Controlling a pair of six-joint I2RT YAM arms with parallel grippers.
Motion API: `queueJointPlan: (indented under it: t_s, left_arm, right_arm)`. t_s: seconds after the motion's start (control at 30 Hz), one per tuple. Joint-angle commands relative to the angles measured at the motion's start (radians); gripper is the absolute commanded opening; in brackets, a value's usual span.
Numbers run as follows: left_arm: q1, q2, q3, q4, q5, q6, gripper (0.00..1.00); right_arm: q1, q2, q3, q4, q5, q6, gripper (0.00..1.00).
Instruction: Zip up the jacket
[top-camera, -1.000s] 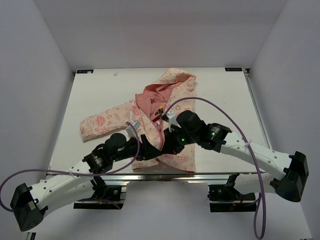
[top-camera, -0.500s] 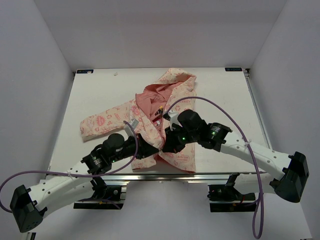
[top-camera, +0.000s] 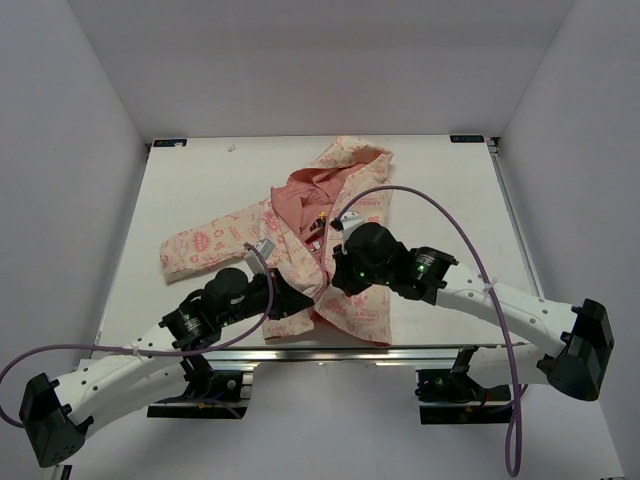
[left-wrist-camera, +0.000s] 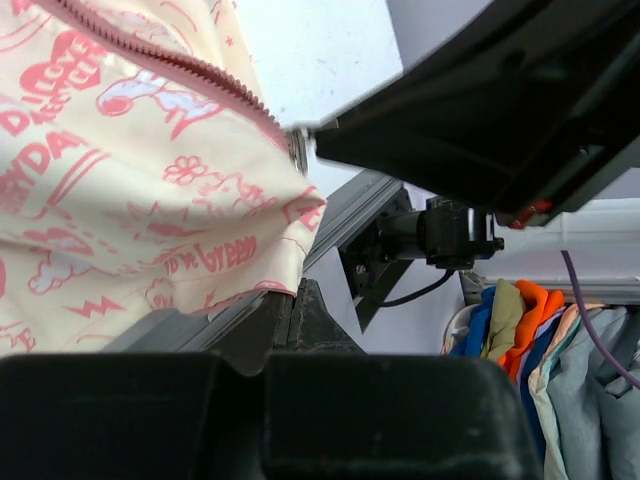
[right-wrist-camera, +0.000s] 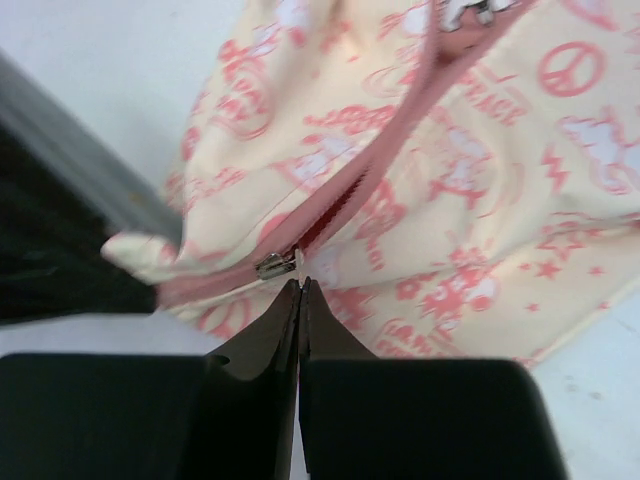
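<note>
Clenching jacket (left-wrist-camera: 150, 200) hem, left gripper (left-wrist-camera: 297, 292), right gripper (right-wrist-camera: 301, 286) clenched on zipper pull (right-wrist-camera: 272, 265), PEACE print (right-wrist-camera: 505, 105)

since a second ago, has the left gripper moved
Yes, slightly left: the left gripper has drawn back along the table's near edge, its jaws now shut on the jacket hem.

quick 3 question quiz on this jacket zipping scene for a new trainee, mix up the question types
1. True or false: the jacket is zipped to the top.
2. The right claw is closed on the: A hood, B zipper pull, C sleeve.
3. Which claw pinches the jacket's bottom hem?
Key: 1 false, the upper front lies open; 2 B; 3 the left claw.
</note>
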Motion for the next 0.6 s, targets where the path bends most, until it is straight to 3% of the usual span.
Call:
queueJointPlan:
  t_s: [0.0,0.27,0.57]
  left_arm:
    - [-0.006,-0.009,0.037,-0.11,0.057,-0.013,0.0]
    - [-0.006,-0.007,0.045,-0.162,0.175,-0.042,0.0]
    - [-0.007,-0.139,-0.063,-0.308,0.245,-0.174,0.0]
  right_arm:
    - [0.013,0.034,0.043,0.045,0.302,-0.03,0.0]
    - [-0.015,0.178,0.114,0.136,0.517,-0.095,0.0]
    - [-0.242,0.439,0.287,0.358,0.568,-0.187,0.0]
